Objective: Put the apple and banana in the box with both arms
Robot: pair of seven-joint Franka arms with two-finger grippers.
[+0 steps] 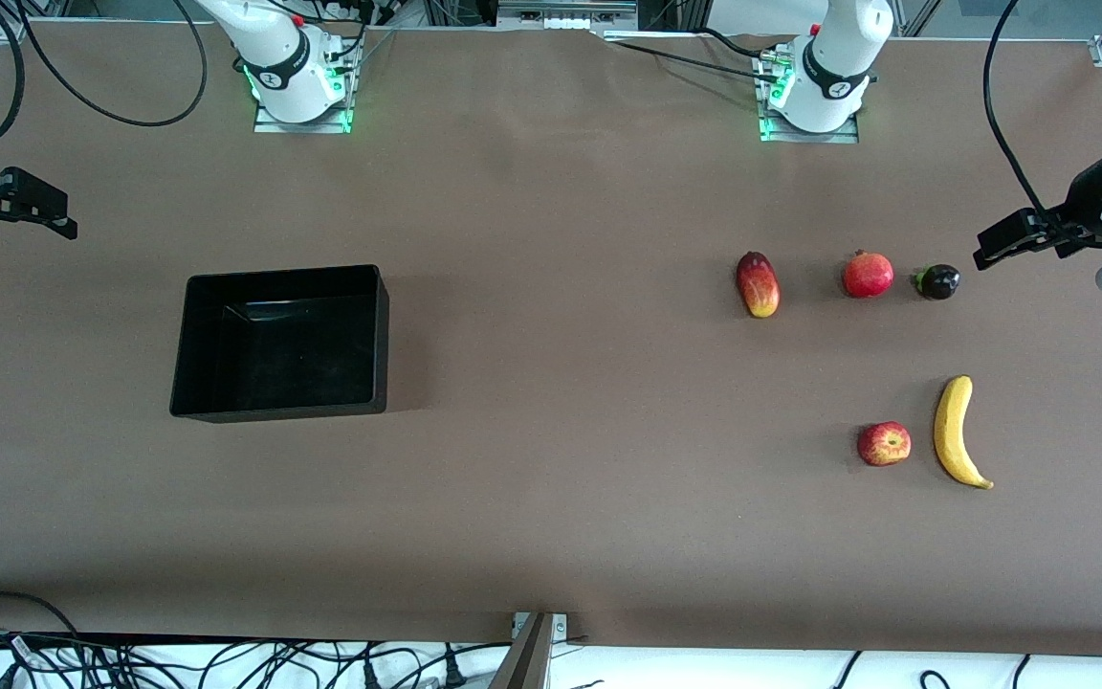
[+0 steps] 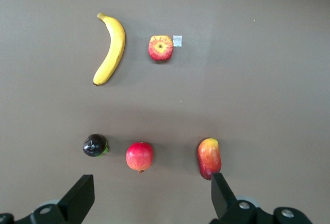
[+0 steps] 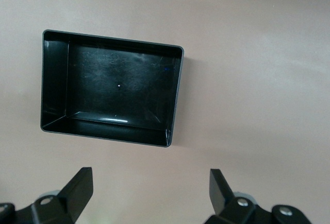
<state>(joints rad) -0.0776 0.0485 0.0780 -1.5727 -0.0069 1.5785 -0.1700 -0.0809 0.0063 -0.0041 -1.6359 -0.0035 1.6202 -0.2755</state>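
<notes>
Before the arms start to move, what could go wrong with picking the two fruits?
1. The apple lies close beside the banana; a claw lowering on one may push the other.
2. The pomegranate and mango are also red, so the wrong fruit might be picked.
3. The box sits toward the right arm's end, away from all the fruit, so carrying is long.

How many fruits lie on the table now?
5, all toward the left arm's end. The mango, pomegranate and a dark fruit form one row. The apple and banana lie nearer the front camera. None seems hidden.
</notes>
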